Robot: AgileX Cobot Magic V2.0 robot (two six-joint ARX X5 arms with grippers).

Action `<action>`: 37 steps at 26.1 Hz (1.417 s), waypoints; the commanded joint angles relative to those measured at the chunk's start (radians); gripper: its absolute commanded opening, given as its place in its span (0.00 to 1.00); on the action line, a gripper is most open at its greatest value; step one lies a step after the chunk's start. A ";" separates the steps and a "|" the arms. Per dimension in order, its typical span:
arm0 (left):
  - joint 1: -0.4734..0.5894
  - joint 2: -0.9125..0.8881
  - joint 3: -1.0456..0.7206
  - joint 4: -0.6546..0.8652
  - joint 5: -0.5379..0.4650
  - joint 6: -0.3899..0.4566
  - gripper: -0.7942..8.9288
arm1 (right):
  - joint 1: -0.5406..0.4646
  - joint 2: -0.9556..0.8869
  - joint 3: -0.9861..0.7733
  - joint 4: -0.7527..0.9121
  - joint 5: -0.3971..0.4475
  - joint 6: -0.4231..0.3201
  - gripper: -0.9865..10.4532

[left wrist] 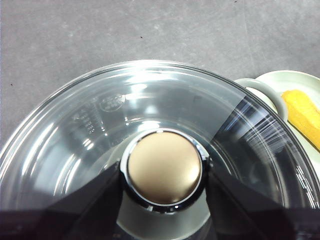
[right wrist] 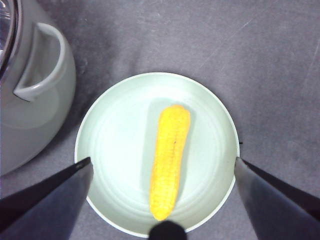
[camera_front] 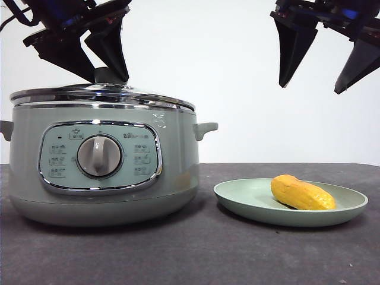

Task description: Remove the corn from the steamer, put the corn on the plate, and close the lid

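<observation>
Front view: lid (camera_front: 101, 95) on steamer (camera_front: 101, 172), L wrist: left claw (left wrist: 165, 175) flanks knob (left wrist: 165, 167), grip unclear, right claw (right wrist: 162, 167) apart.

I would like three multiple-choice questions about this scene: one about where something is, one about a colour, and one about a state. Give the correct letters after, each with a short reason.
1. Where is the corn?
A. inside the steamer
B. on the plate
C. on the bare table

2. What colour is the plate?
A. pale green
B. red
C. black

3. What is the state of the lid?
A. lying on the table
B. leaning against the plate
C. sitting on the steamer

Answers:
1 B, the right wrist view shows the cob lying across the dish.
2 A, its rim reads pale green in the front view.
3 C, its steel rim rests on the steamer, with the left gripper at the knob; the right gripper is open above the plate.
</observation>
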 commanded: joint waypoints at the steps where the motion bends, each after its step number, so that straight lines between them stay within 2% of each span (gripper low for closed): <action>1: -0.005 0.000 0.004 0.003 0.005 -0.006 0.45 | 0.000 0.000 -0.005 -0.001 0.003 0.010 0.50; 9: -0.005 -0.053 0.004 0.053 0.005 -0.006 0.45 | 0.000 -0.020 -0.005 0.003 -0.003 0.010 0.50; 15: -0.009 -0.283 0.004 -0.102 -0.005 -0.006 0.43 | 0.000 -0.151 -0.005 0.002 -0.001 0.001 0.49; 16: -0.009 -0.325 0.004 -0.129 -0.013 -0.005 0.39 | 0.001 -0.177 -0.005 0.002 -0.001 0.001 0.48; 18: -0.009 -0.396 0.004 -0.192 -0.035 0.036 0.08 | 0.003 -0.227 -0.006 0.002 -0.002 -0.001 0.34; 20: -0.009 -0.447 0.000 -0.230 -0.122 0.040 0.07 | 0.012 -0.276 -0.019 0.006 -0.001 -0.010 0.19; 22: -0.009 -0.514 -0.048 -0.222 -0.167 0.039 0.07 | 0.027 -0.350 -0.078 0.058 0.000 -0.012 0.09; 33: -0.011 -0.817 -0.427 -0.076 -0.180 0.036 0.07 | 0.056 -0.657 -0.496 0.413 0.005 -0.004 0.08; 37: -0.011 -0.843 -0.453 -0.097 -0.180 0.034 0.08 | 0.051 -0.674 -0.521 0.420 0.008 0.014 0.09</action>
